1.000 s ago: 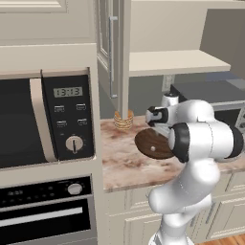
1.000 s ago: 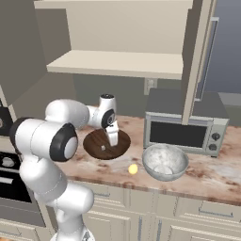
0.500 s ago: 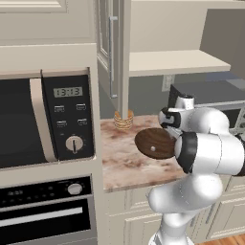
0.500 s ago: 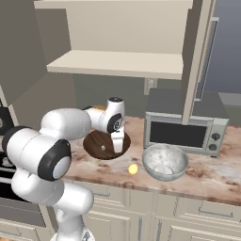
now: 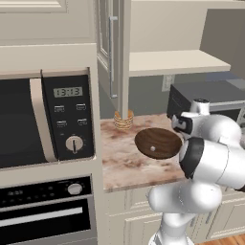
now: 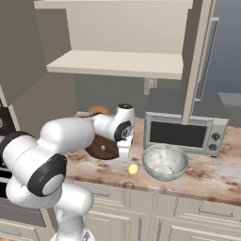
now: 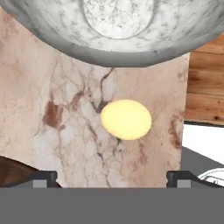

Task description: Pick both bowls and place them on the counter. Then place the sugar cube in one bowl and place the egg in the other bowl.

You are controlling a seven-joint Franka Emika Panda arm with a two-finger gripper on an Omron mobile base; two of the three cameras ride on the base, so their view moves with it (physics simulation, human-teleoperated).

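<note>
Hovering wide open and empty, two-finger dark-tipped claw right over small pale yellow oval egg, tips well apart either side, touching nothing. Egg lying on pinkish-beige marbled stone counter, just beside pale grey mottled bowl; dark brown wooden bowl nearby.

Yellow egg on counter beside grey bowl
</note>
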